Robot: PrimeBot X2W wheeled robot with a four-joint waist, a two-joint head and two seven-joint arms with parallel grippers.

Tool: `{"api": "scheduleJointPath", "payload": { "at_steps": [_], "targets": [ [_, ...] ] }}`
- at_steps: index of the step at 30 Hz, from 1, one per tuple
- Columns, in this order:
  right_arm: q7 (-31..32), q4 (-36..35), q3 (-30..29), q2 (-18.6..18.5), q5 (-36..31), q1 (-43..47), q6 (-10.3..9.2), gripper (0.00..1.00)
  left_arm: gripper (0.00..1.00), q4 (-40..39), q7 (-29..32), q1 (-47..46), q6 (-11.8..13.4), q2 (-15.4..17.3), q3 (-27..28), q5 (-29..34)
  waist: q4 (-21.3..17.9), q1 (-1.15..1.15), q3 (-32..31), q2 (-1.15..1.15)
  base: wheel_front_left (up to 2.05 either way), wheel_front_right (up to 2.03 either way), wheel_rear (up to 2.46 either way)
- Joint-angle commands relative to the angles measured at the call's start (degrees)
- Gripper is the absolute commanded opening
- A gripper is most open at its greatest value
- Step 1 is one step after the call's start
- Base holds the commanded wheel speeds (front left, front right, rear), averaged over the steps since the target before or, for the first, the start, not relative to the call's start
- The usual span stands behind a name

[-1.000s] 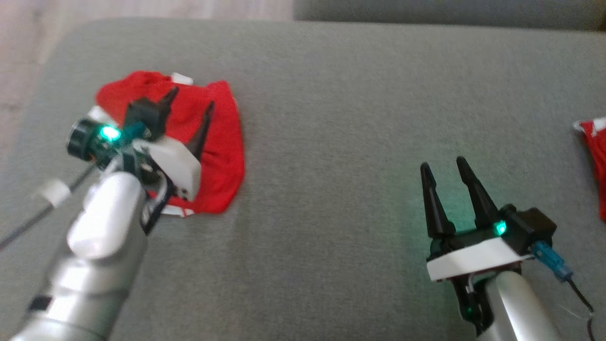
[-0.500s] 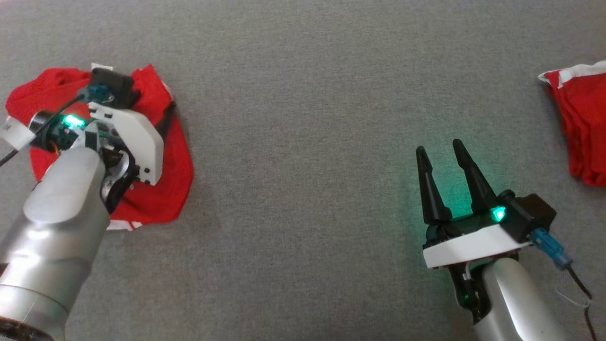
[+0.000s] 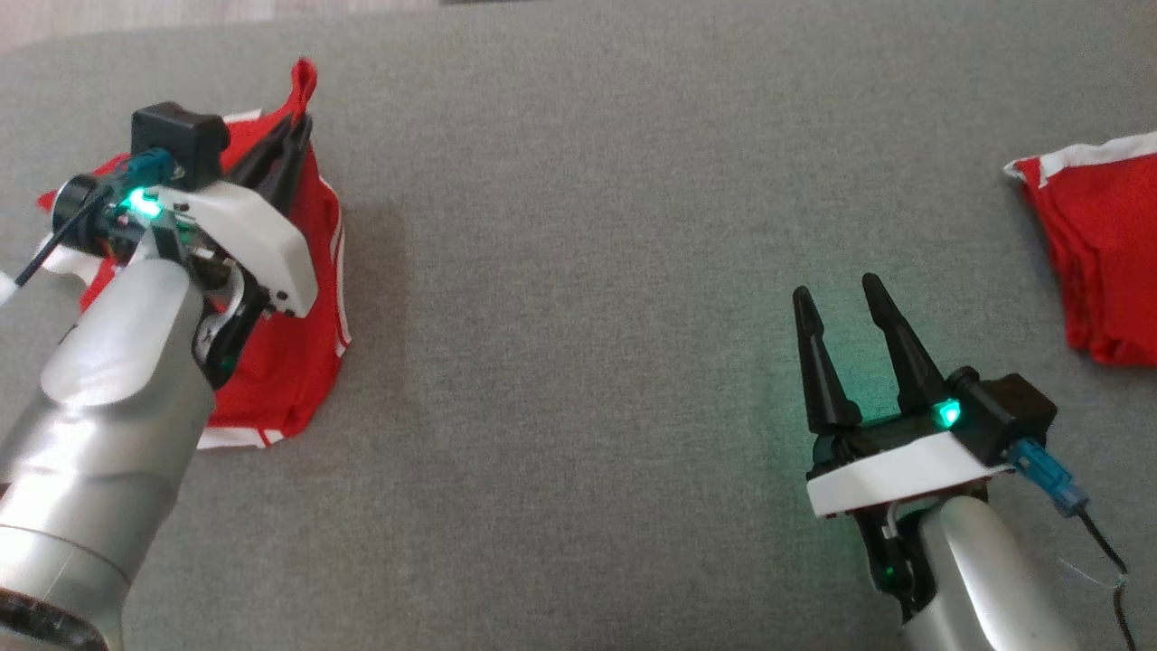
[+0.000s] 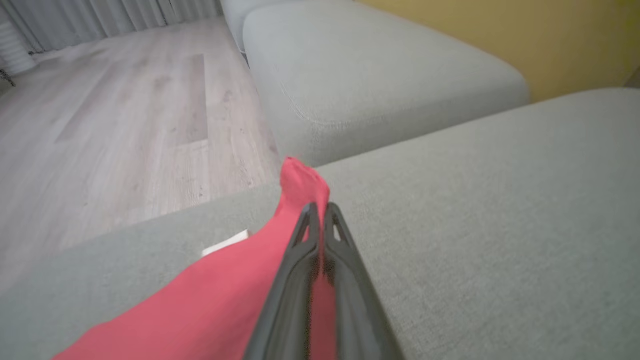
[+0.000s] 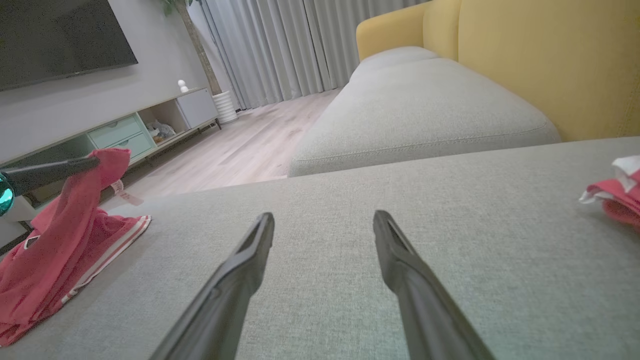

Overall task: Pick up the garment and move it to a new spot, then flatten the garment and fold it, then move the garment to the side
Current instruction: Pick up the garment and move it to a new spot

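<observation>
A grey fabric sofa cushion (image 3: pixel 578 271) fills the foreground, with pale wood floor (image 4: pixel 125 125), grey curtains (image 5: pixel 280 45) and a yellow sofa back (image 5: pixel 525 60) beyond it. The crumpled red garment with white striped trim (image 3: pixel 316 217) lies at the cushion's left end. One peak of it is drawn up off the fabric, and the rest trails down onto the cushion. The left claw (image 3: pixel 294 131) is pressed together on that peak, and a red tip pokes out past the fingertips in the left wrist view (image 4: pixel 317 210). The left forearm hides much of the garment from the head camera, so its full outline cannot be made out. The right claw (image 3: pixel 836 291) is spread and empty above bare cushion. A second red-and-white cloth (image 3: pixel 1103 253) lies far right, cut off by the frame edge.
</observation>
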Motion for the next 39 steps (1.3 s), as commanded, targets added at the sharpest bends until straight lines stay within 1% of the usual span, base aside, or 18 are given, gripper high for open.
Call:
{"api": "scheduleJointPath", "payload": {
  "at_steps": [1,6,8,9,12,16,17,20,25,30,34,36,39],
  "targets": [
    [-0.62,-1.36,1.35,-0.11,0.64,-0.61,-0.05,1.0,0.0,-2.06,-2.15,-3.15,0.11,2.81,1.86,-0.5,0.06,0.0,-1.45,0.0,0.0,0.0,0.0],
    [-0.62,-1.21,1.34,-0.11,1.29,0.06,-0.05,1.0,0.0,-6.59,-9.2,-3.69,0.11,2.49,2.8,-1.19,-0.49,0.0,-4.49,0.0,0.0,0.0,0.0],
    [-0.62,-1.29,1.41,-0.11,1.73,0.27,-0.05,1.0,0.0,-10.47,-11.77,-4.19,0.18,1.99,3.07,-0.99,-1.47,0.0,-5.5,0.0,0.0,0.0,0.0],
    [-0.62,-1.43,1.42,-0.11,1.94,0.31,-0.05,1.0,0.0,-11.83,-12.13,-4.33,0.32,1.76,3.1,-0.98,-1.99,0.0,-5.71,0.0,0.0,0.0,0.0],
    [-0.62,-1.77,1.6,-0.11,2.56,0.3,-0.05,1.0,0.0,-16.05,-12.03,-4.8,1.17,0.88,3.35,-1.4,-3.94,0.0,-5.73,0.0,0.0,0.0,0.0],
    [-0.62,-2.34,2.13,-0.11,3.67,-0.1,-0.05,1.0,0.0,-21.31,-9.68,-5.69,2.65,-0.14,2.35,-0.9,-7.24,0.0,-4.99,0.0,0.0,0.0,0.0],
    [-0.62,-2.62,2.74,-0.11,4.4,-0.42,-0.05,1.0,0.0,-23.24,-8.32,-6.16,3.45,-0.46,1.51,-0.18,-9.19,0.0,-4.41,0.0,0.0,0.0,0.0],
    [-0.62,-3.14,4.1,-0.11,5.7,-1.11,-0.05,1.0,0.0,-24.93,-6.58,-7.26,4.38,-0.73,0.17,1.29,-12.61,0.0,-3.2,0.0,0.0,0.0,0.0],
    [-0.62,-4.12,6.1,-0.11,8.77,-2.32,-0.05,1.0,0.0,-24.77,-4.87,-10.21,4.78,-2.4,-1.22,2.47,-17.8,0.0,-1.11,0.0,0.0,0.0,0.0],
    [-0.62,-4.9,8.38,-0.11,10.79,-3.18,-0.05,1.0,0.0,-21.46,-5.95,-14.97,4.86,-3.39,-2.22,5.22,-22.41,0.0,0.64,0.0,0.0,0.0,0.0],
    [-0.62,-5.35,9.81,-0.11,11.81,-3.51,-0.05,1.0,0.0,-17.75,-8.52,-19.16,5.07,-4.28,-1.64,6.49,-24.74,0.0,1.58,0.0,0.0,0.0,0.0],
    [-0.62,-5.43,10.01,-0.11,11.96,-3.51,-0.05,1.0,0.0,-16.69,-9.19,-20.05,5.06,-4.3,-1.56,6.83,-25.07,0.0,1.68,0.0,0.0,0.0,0.0],
    [-0.62,-5.67,10.44,-0.11,12.16,-3.32,-0.05,1.0,0.0,-12.66,-10.57,-21.75,5.16,-3.72,-2.26,8.63,-25.59,0.0,1.94,0.0,0.0,0.0,0.0]
  ]
}}
